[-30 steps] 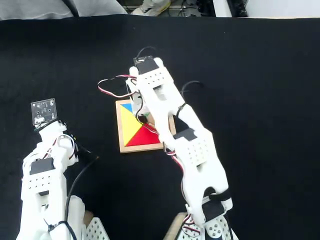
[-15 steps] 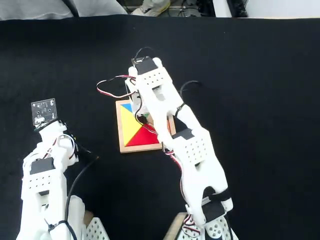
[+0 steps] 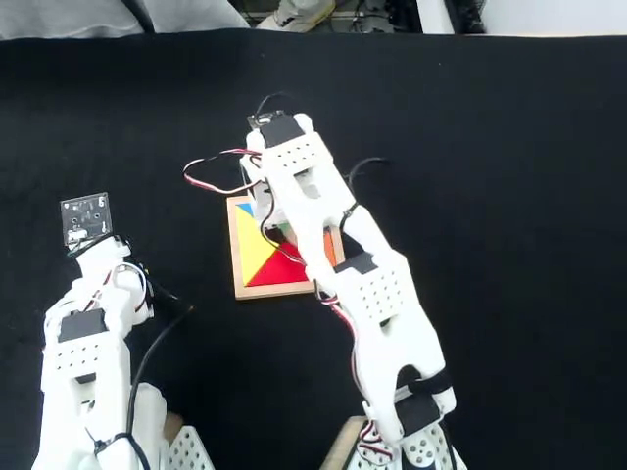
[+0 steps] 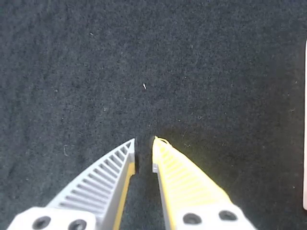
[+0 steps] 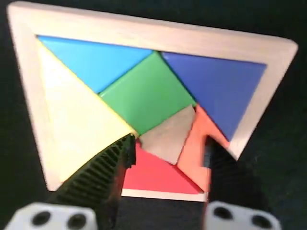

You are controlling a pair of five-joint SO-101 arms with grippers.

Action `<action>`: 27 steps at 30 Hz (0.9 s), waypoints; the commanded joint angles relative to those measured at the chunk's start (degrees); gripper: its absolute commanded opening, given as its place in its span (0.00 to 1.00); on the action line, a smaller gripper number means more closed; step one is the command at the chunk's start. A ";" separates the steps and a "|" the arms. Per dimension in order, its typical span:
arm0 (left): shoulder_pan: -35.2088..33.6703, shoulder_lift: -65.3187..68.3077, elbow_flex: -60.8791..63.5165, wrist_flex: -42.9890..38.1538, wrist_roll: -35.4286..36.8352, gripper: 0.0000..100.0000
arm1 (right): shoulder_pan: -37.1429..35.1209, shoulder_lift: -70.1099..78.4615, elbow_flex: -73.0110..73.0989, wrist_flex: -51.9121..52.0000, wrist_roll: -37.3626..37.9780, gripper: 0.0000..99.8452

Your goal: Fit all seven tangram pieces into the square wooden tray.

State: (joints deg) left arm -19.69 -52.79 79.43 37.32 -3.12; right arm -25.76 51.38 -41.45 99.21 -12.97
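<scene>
The right pincer (image 5: 169, 141) hangs wide open, empty, over the tray (image 5: 144, 28), tips astride its wood-coloured patch (image 5: 165, 134). The left pincer (image 4: 144, 140), nearly closed and empty, sits well apart.

The right arm (image 3: 377, 294) overhangs most of the tray (image 3: 235, 264).

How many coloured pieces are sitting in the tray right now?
6: light blue triangle, green square, dark blue triangle, yellow triangle, red triangle, orange piece. The wood-coloured triangular patch between them may be a gap or a seventh piece.
</scene>
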 commanded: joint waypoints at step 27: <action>0.75 -0.79 -0.31 -0.97 -0.26 0.07 | 14.95 -26.95 10.95 -4.22 12.40 0.01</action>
State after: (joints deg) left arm -19.69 -52.79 79.43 37.32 -3.12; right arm -13.63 28.00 -32.31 98.59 -1.27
